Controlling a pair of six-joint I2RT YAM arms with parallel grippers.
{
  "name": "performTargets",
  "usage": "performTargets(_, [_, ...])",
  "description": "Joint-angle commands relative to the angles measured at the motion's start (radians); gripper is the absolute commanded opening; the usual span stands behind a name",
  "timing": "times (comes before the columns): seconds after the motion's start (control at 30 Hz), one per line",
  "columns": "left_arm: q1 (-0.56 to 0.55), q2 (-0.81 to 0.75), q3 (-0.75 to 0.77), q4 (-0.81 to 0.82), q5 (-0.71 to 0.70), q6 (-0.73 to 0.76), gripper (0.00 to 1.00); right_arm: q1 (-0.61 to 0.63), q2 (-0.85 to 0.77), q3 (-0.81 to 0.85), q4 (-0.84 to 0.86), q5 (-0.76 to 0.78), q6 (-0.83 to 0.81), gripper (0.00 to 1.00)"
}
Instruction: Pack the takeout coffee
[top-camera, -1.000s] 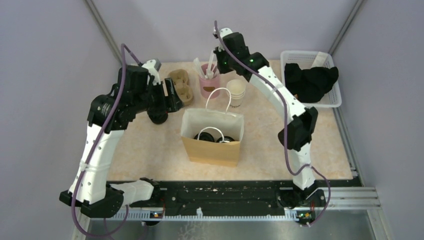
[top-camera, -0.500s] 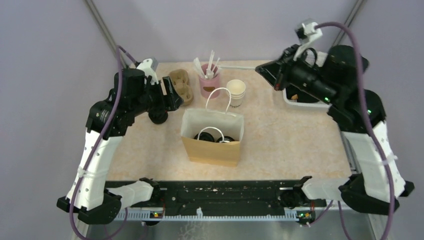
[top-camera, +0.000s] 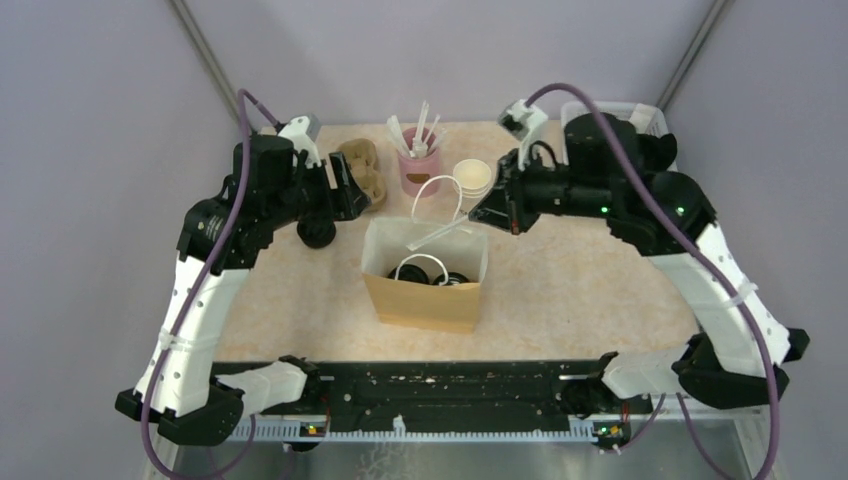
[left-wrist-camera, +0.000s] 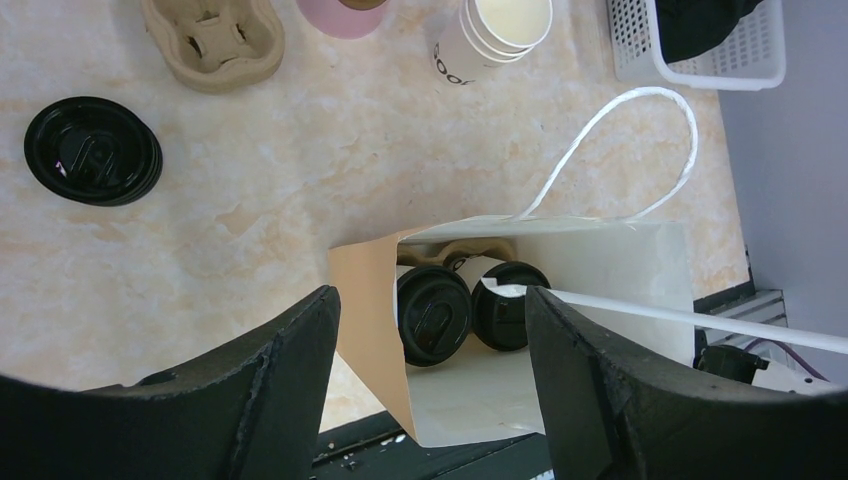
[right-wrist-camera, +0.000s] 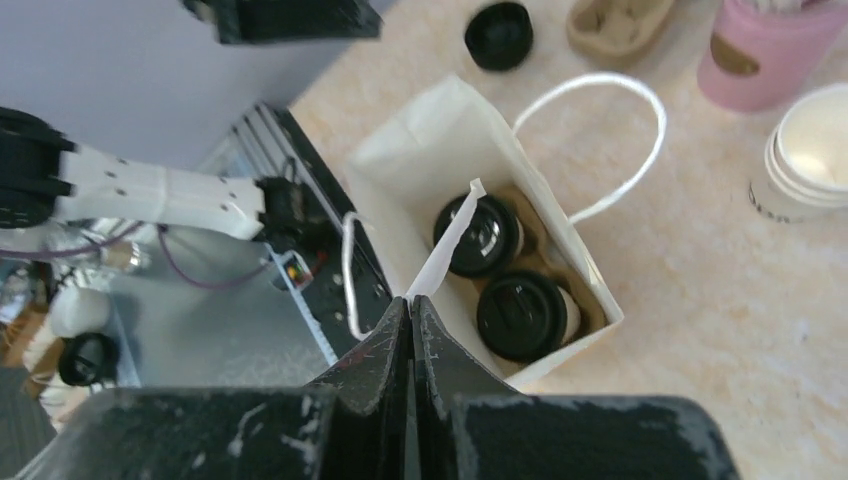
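From high behind the arm bases, facing 12 o'clock, wide over the beige marbled table (top-camera: 580, 290). From the left wrist, close, slanting down at 10 o'clock of the open brown paper bag (top-camera: 425, 300); from the right, close too, at 2 o'clock. Bag in all three.

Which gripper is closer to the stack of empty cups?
Right. The right gripper, pinching a straw, is just beside the cups; the left gripper is past the pink cup, by the cardboard carrier.

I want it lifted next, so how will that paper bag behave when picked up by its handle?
The paper bag probably flexes: thin paper walls, thin looped handle. Two lidded cups stand inside, so it likely hangs bottom-heavy, yet swinging could spill them.
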Motion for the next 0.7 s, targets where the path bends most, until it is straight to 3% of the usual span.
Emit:
performTargets(0.0, [0.000, -0.002, 0.011, 0.033, 0.006, 0.006, 0.74, 0.085, 0.069, 0.056, -0.142, 0.224, -0.051, 0.00])
performTargets(0.3, [0.000, -0.017, 0.035, -0.003, -0.034, 0.002, 0.74, 0.186, 0.178, 0.030, -0.037, 0.414, -0.113, 0.00])
performTargets(0.67, [0.000, -0.021, 0.064, -0.033, -0.057, 0.005, 0.75, 0.200, 0.318, 0.010, -0.002, 0.418, -0.178, 0.00])
